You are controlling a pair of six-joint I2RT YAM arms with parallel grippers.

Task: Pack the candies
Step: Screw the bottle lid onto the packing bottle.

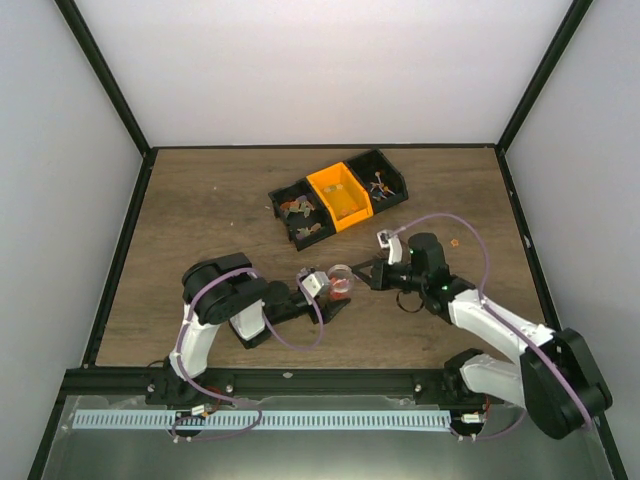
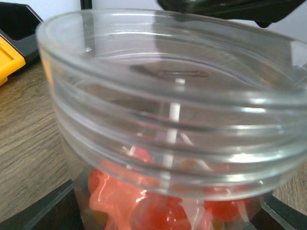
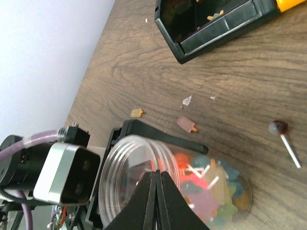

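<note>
A small clear cup lies tilted in my left gripper, which is part open around it; its black fingers run along the cup's sides. The cup holds many small candies in red, orange, blue, green and white, some on white sticks. In the left wrist view the cup's threaded rim fills the frame, with red candies at the bottom. My right gripper is shut, its tips over the cup's open rim; I see nothing between them. It shows in the top view just right of the cup.
Two black bins flank an orange bin behind the cup, with small candies in the black ones. Loose on the table: a dark lollipop, a pink candy, a yellow candy, an orange candy.
</note>
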